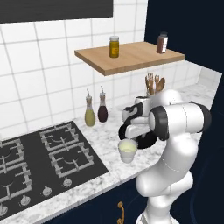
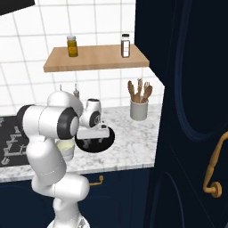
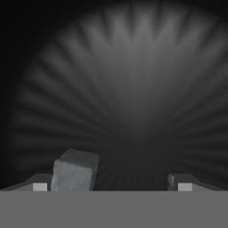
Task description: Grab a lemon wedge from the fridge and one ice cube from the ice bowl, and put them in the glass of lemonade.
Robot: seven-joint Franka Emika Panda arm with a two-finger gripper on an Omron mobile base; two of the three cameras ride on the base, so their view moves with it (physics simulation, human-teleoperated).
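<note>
My gripper (image 3: 111, 185) is lowered, open, into the black ice bowl (image 3: 133, 89), whose ribbed dark inside spreads across the hand view. A grey ice cube (image 3: 75, 171) lies on the bowl's floor right beside one fingertip (image 3: 40, 186), not clamped. From the base, the hand hangs over the ice bowl (image 1: 148, 141) (image 2: 109, 139) on the marble counter. The glass of lemonade (image 1: 127, 149) (image 2: 67, 149) stands just beside the bowl, toward the stove, with pale yellow liquid in it. The lemon wedge and the fridge are out of view.
Oil and vinegar bottles (image 1: 95, 113) stand by the tiled wall. A white crock of wooden utensils (image 2: 139, 109) sits at the counter's far right. A wooden shelf (image 1: 131, 57) with two jars hangs above. The gas hob (image 1: 43, 157) lies left; a tall navy cabinet (image 2: 191, 111) stands right.
</note>
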